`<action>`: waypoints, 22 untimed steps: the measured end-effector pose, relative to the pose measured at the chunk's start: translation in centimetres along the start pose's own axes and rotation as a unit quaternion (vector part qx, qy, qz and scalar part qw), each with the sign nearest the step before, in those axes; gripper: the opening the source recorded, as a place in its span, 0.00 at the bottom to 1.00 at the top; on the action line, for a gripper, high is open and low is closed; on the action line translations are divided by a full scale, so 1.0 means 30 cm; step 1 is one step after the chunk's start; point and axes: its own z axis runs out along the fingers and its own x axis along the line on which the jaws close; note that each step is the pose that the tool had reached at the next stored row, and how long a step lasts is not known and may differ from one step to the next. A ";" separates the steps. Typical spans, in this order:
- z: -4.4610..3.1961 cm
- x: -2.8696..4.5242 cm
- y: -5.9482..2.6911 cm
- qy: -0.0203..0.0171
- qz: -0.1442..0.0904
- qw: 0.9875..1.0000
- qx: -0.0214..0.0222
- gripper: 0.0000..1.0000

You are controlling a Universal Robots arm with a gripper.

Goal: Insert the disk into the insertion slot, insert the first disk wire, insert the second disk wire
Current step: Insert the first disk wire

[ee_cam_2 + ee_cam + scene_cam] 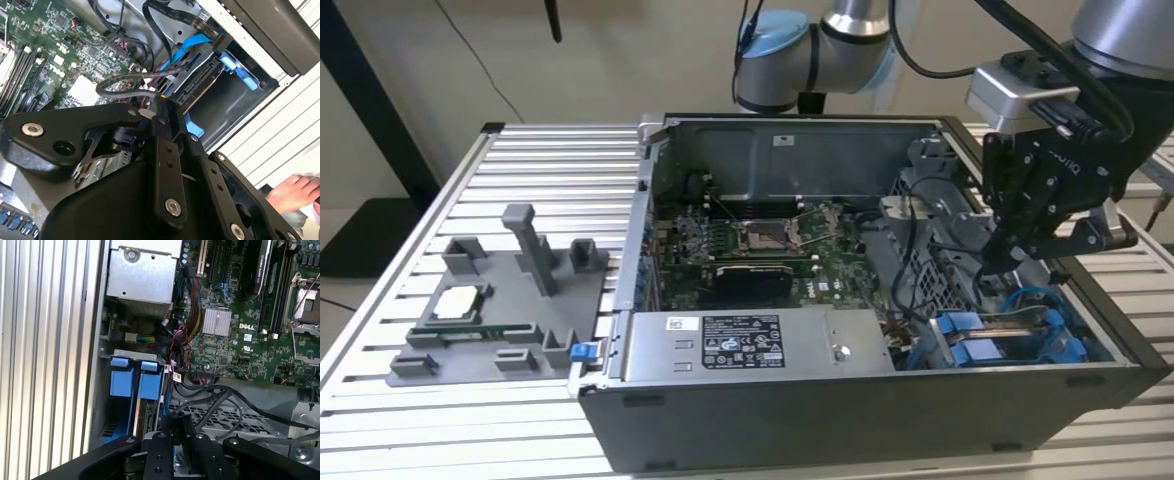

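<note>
Disk (983,350): seated in blue carrier (150,382) inside insertion slot (131,354), lower right of the exterior view, connector edge turned toward gripper (1001,262). Fingers (162,150) narrow, apparently pinched on the plug end of a black braided disk wire (125,80); cannot tell which of the two. Hangs just above the disk's connectors, plug seemingly not yet mated.

Could meet the socket tilted or offset and jam, or bend the thin connector tongue, if pressed down misaligned. Could drag the wire's slack loop across neighbouring black cables (220,400) and snag, twisting the plug askew in the grip. Might let the plug slide between the pads once pushed. Also worth minding: a hand (295,192) resting outside the computer case (854,420), near the arm.
</note>
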 end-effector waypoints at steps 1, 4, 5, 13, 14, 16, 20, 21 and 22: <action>0.000 0.000 -0.005 0.000 0.000 1.000 -0.003 0.00; 0.002 0.004 -0.022 -0.001 0.000 1.000 -0.015 0.00; 0.003 0.006 -0.027 -0.001 0.001 1.000 -0.019 0.00; 0.019 0.029 -0.055 -0.003 0.002 0.999 -0.034 0.00; 0.021 0.032 -0.058 -0.003 0.002 0.999 -0.035 0.00; 0.025 0.039 -0.064 -0.003 0.002 0.999 -0.039 0.00; 0.032 0.053 -0.075 -0.004 0.002 0.999 -0.045 0.00; 0.034 0.057 -0.078 -0.004 0.003 0.999 -0.046 0.00; 0.036 0.061 -0.081 -0.004 0.003 0.999 -0.048 0.00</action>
